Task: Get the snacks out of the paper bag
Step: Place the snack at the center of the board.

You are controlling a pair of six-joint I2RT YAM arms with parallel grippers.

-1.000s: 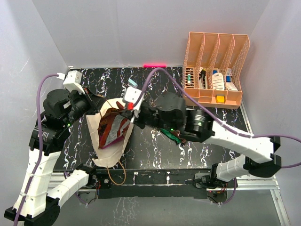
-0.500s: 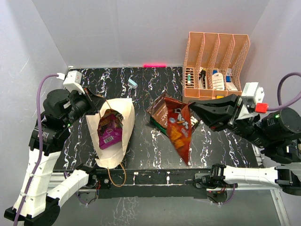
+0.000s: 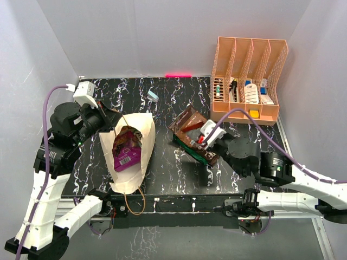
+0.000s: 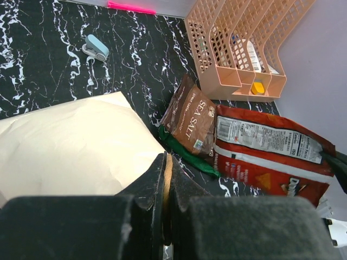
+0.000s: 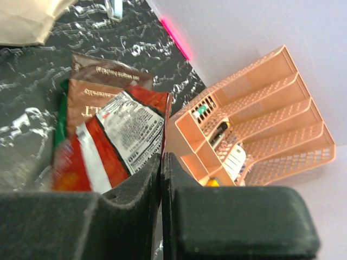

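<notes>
Tan paper bag [image 3: 145, 135] upright on the left of the worktop [image 3: 168, 173], mouth held agape by the left end effector [image 4: 167, 165], jaws pinched tight on the rim. Red packet [image 4: 265, 151], seen a second ago at the bag's mouth and half a second ago dangling over the worktop, now held in the air outside, right of the bag, above a brown packet [image 4: 190, 122] and a green packet [image 4: 187, 155]. Right end effector [image 5: 161, 162] high over this pile, jaws all but together, apparently clamped on the red packet's near edge; release not yet made. Meaning for the task: three snacks out, near the orange rack [image 3: 249, 59] yet apart from it. Inside the bag, at least a purple packet [image 3: 128, 155] and a red-brown packet [image 3: 126, 138] behind it, hence more trips needed. Next, judged from this: letting go, then back to the mouth.
</notes>
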